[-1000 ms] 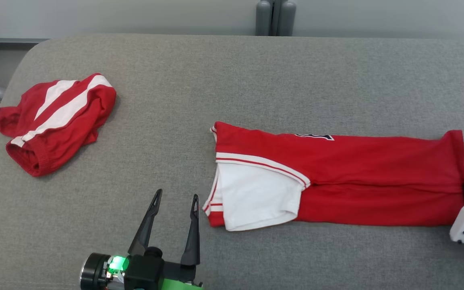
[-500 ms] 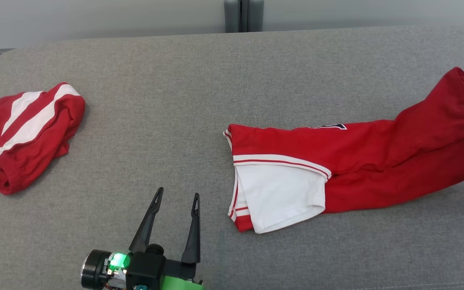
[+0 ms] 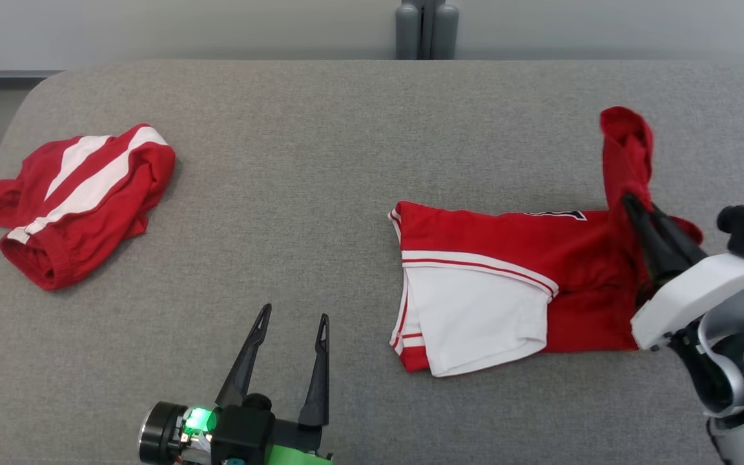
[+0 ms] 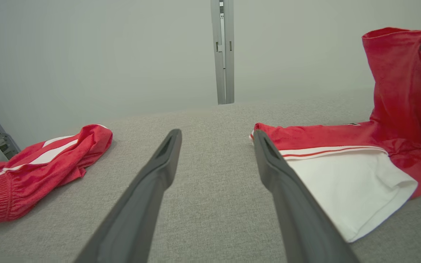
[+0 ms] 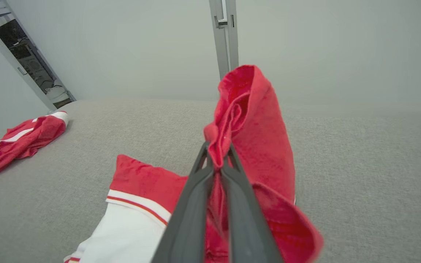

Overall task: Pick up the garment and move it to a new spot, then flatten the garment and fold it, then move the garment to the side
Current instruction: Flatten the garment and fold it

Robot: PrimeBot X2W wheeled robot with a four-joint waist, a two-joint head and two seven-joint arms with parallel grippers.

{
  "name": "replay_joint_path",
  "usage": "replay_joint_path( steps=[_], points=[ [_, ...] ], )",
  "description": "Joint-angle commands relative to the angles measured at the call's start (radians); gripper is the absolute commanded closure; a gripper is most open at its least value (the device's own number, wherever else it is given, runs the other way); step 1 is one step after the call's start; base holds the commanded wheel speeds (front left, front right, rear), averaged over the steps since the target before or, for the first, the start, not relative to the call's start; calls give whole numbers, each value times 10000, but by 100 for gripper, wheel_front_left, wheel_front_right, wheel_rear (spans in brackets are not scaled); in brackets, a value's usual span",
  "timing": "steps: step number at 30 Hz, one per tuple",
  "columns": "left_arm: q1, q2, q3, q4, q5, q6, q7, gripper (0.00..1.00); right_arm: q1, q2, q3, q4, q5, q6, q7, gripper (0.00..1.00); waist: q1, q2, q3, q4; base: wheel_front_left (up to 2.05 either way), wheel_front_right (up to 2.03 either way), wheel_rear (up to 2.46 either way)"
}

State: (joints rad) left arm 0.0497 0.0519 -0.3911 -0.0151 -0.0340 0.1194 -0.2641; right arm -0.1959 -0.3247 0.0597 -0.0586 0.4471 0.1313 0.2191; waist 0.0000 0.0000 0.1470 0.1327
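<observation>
on the grey padded surface (image 3: 320, 129), toward the robot's right, the red garment (image 3: 507, 242) lies as a long folded strip with a white sleeve panel (image 3: 475, 316) on top. its right end is raised off the surface. the right gripper (image 3: 630, 201) is clamped tight on a bunch of that red cloth, which stands above the fingertips and droops over. the left gripper (image 3: 294, 314) hovers low with its jaws spread wide, holding nothing, near the garment's left end. a second red-and-white piece (image 3: 81, 200) sits crumpled well apart at the left (not part of this fold, i'd judge).

the step in hand looks like folding the right end over toward the left. to do it well, carry the pinched end in a low arc along the strip's own line, so the edges stack without skewing. the flat part may drag, so the idle left gripper could pin the sleeve end. release only once the cloth lies flat.
</observation>
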Motion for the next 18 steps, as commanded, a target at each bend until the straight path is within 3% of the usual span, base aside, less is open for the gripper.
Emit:
replay_joint_path(
  steps=[1, 9, 17, 18],
  points=[
    [-157, 4, 6, 23, 19, 14, -1, 0, 157, 266, 145, -209, -122, -12, 90, 100, 0, 0, 16, 303, 0, 0, 0],
    [-255, -9, -104, 17, -61, 21, -3, 0, 275, 1523, 977, 8, -462, -12, 137, 100, 0, 0, 99, 895, 0, 0, 0],
    [-383, -13, -209, 4, -187, 85, -3, 0, -106, 2140, 1776, 1229, -451, -12, -149, 100, 0, 0, 304, 1281, 0, 0, 0],
    [-393, -13, -228, -4, -245, 106, -3, 0, -167, 2157, 1871, 1372, -513, -12, -210, 94, 0, 0, 330, 1304, 0, 0, 0]
  ],
)
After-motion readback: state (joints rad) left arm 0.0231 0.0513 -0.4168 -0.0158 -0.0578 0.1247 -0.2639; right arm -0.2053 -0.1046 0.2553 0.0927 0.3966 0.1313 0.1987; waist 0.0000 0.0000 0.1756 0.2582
